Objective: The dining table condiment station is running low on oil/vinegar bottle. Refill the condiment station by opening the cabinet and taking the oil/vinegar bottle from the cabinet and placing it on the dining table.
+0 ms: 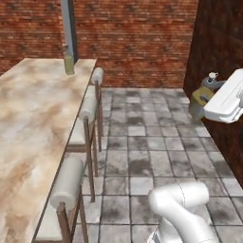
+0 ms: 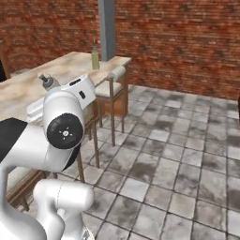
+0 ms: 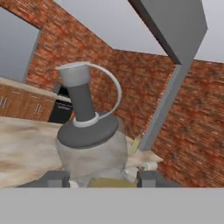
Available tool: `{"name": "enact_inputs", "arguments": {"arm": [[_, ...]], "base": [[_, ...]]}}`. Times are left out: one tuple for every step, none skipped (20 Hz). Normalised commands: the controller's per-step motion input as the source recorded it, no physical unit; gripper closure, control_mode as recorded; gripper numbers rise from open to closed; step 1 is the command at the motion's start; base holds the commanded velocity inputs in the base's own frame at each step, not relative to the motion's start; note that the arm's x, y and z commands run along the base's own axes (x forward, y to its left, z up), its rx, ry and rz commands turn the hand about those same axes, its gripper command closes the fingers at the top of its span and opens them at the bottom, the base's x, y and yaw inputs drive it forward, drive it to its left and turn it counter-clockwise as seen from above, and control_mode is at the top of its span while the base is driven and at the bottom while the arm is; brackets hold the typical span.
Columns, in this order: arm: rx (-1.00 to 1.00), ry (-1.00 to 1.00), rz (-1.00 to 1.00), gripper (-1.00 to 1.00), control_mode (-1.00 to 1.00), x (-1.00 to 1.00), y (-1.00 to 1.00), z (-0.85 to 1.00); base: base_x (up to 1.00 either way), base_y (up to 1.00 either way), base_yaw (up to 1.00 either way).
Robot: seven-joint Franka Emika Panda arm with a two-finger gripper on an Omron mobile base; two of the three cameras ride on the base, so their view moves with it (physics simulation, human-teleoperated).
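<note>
My gripper (image 1: 203, 98) is shut on the oil/vinegar bottle (image 1: 201, 96), a small clear glass bottle of olive-yellow liquid with a grey pourer top. I hold it in the air over the tiled floor, to the right of the dining table (image 1: 33, 118). The hand view has the bottle (image 3: 89, 131) close up between the two fingertips (image 3: 57, 179), with the marbled table top (image 3: 26, 144) beyond it. Its pourer (image 2: 47, 80) peeks out behind my arm in the right base view. The cabinet is in the background at the left of the hand view.
Another bottle (image 1: 69, 64) stands at the table's far end by a grey pillar (image 1: 69, 26). White-cushioned stools (image 1: 88, 109) line the table's near side. A dark brick wall (image 1: 223, 38) is close behind the hand. Open tiled floor (image 1: 152, 142) lies between.
</note>
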Motion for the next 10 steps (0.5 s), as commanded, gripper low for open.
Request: {"name": "enact_inputs", "arguments": {"arm": [[0.00, 0.00, 0.00, 1.00, 1.00, 0.00, 0.00, 0.00], [0.00, 0.00, 0.00, 1.00, 1.00, 0.00, 0.00, 0.00], [0.00, 0.00, 0.00, 1.00, 1.00, 0.00, 0.00, 0.00], [0.00, 0.00, 0.00, 1.00, 1.00, 0.00, 0.00, 0.00], [0.00, 0.00, 0.00, 1.00, 1.00, 0.00, 0.00, 0.00], [0.00, 0.00, 0.00, 1.00, 1.00, 0.00, 0.00, 0.00], [0.00, 0.00, 0.00, 1.00, 1.00, 0.00, 0.00, 0.00], [0.00, 0.00, 0.00, 1.00, 1.00, 0.00, 0.00, 0.00], [0.00, 0.00, 0.00, 1.00, 1.00, 0.00, 0.00, 0.00], [0.00, 0.00, 0.00, 1.00, 1.00, 0.00, 0.00, 0.00]], "base": [[1.00, -0.39, 0.48], [1.00, -0.39, 0.48], [1.00, -0.41, 0.48], [1.00, -0.41, 0.48], [1.00, -0.44, 0.47], [1.00, -0.48, 0.46], [1.00, -0.53, 0.45], [1.00, -0.57, 0.44], [1.00, -0.60, 0.43], [1.00, -0.61, 0.43]]}}
